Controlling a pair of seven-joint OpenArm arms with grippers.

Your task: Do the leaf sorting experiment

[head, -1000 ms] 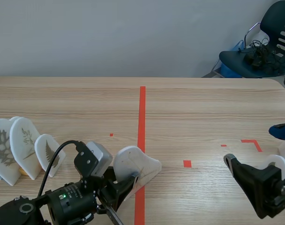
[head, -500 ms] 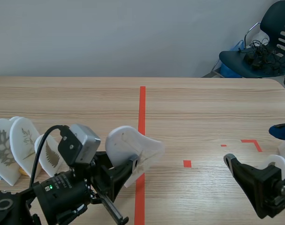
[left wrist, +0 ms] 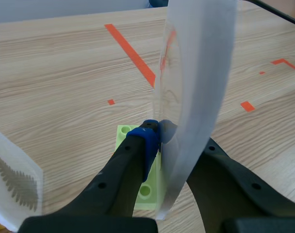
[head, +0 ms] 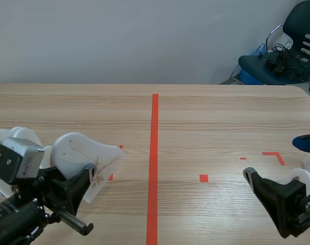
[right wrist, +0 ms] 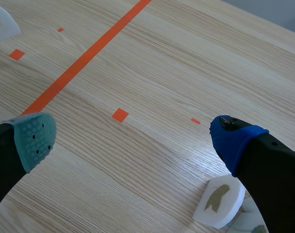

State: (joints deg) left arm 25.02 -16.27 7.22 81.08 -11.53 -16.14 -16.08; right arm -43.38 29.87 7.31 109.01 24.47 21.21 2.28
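My left gripper (head: 87, 177) is shut on a white translucent leaf plate (head: 86, 154), held on edge a little above the table at the left. In the left wrist view the plate (left wrist: 196, 73) stands between my fingers, with a faint leaf inside it. Under them lies a light green slotted base (left wrist: 137, 182). Another white plate with a fern leaf (left wrist: 18, 179) lies beside my left finger. My right gripper (right wrist: 132, 141) is open over bare table at the right. A small white plate with a brown leaf (right wrist: 217, 201) lies by its blue-padded finger (right wrist: 234, 138).
More white leaf plates (head: 14, 139) stand at the table's left edge behind the left arm. My right gripper's blue-padded finger (head: 305, 143) and white plates are at the right edge. A dark chair (head: 287, 51) stands beyond the far right corner.
The left arm has carried the white plate leftward, from the red centre line to near the plates at the left. The right arm has stayed still.
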